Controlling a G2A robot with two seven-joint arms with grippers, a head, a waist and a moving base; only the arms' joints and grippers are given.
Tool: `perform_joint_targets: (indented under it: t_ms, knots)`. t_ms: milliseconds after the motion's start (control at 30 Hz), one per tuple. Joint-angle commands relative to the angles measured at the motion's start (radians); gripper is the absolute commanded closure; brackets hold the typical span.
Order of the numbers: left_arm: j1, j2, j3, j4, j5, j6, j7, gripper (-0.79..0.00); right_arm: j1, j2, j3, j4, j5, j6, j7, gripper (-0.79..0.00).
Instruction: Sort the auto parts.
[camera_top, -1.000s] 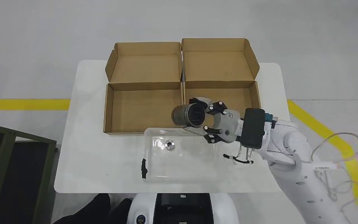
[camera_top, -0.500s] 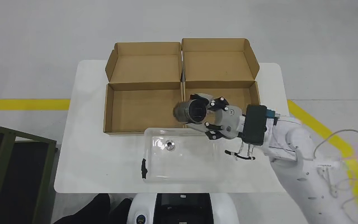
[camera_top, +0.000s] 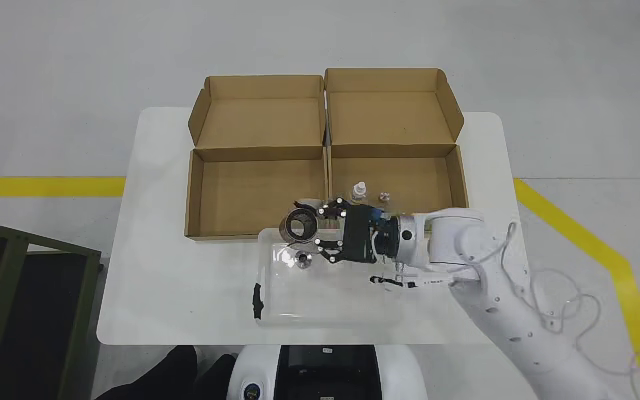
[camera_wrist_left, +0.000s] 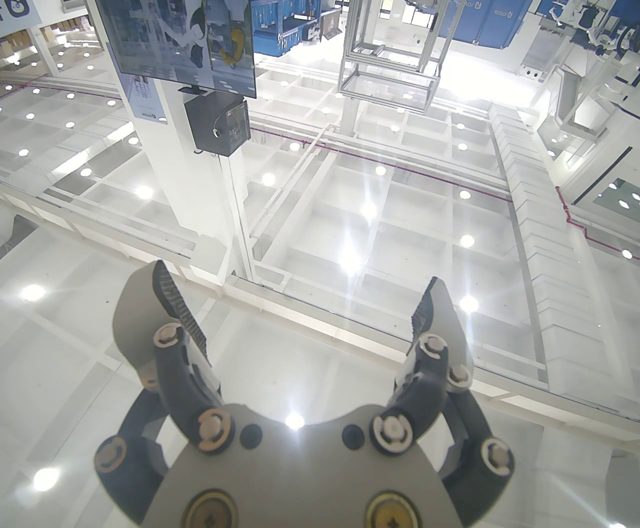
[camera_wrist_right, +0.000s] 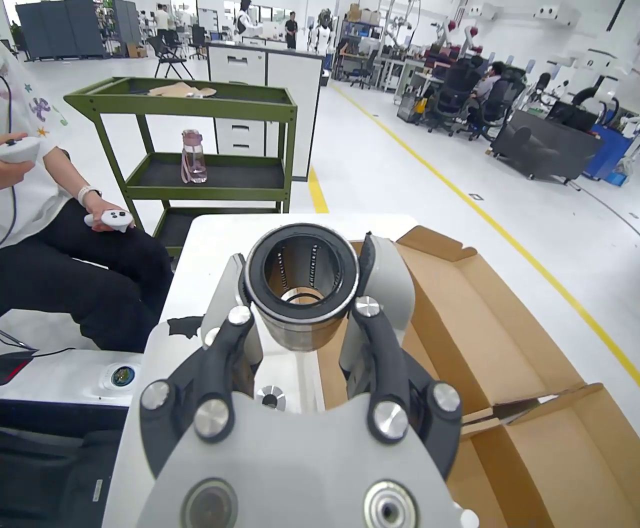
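1. The right gripper (camera_wrist_right: 306, 260) is clamped on a linear bearing (camera_wrist_right: 300, 320), with one finger pressed to each side of it. The bearing is a steel sleeve with black end rings, and rows of balls show inside the bore.
2. The bearing is held clear of any surface, one open end turned up toward the wrist camera. From the top view it sits over the near right corner of the left cardboard box (camera_top: 240, 195), just at that box's near wall.
3. Under the gripper's body, on the robot's side of the boxes, lies a clear plastic tray (camera_top: 262, 272). Its far edge is close against the near walls of both boxes.
4. A small round metal part (camera_top: 303, 260) with a centre hole lies on the tray floor near the far left corner. It is below the held bearing and apart from it. A black clip (camera_top: 256, 300) sits on the tray's left rim.
5. The right cardboard box (camera_top: 420, 180) stands side by side with the left one, their walls touching and both lids folded back. Two small pale parts (camera_top: 360, 189) lie in its near left corner. They are too small to identify.
6. Boxes and tray all rest on the white table (camera_top: 150, 260).
7. The left gripper (camera_wrist_left: 297, 280) points up at the ceiling (camera_wrist_left: 350, 200), its fingers spread wide apart.
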Motion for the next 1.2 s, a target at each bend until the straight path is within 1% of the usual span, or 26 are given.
perform_joint_targets:
  t_ms: [0,300,533,800,1167]
  knots:
    - [0.0,0.0,0.0,0.0,0.0,0.0,0.0,-0.785,0.02,-0.007,-0.025,0.035,-0.007,0.013,0.016,0.0]
    - [0.0,0.0,0.0,0.0,0.0,0.0,0.0,-0.785,0.121,-0.048,-0.123,0.168,-0.013,0.077,0.043,0.0]
    - [0.0,0.0,0.0,0.0,0.0,0.0,0.0,-0.785,0.21,-0.091,-0.206,0.261,-0.024,0.139,0.055,0.0]
    - [0.0,0.0,0.0,0.0,0.0,0.0,0.0,-0.785,0.307,-0.158,-0.311,0.391,-0.009,0.206,0.05,0.0]
    - [0.0,0.0,0.0,0.0,0.0,0.0,0.0,-0.785,0.419,-0.258,-0.423,0.58,0.012,0.254,0.052,0.0]
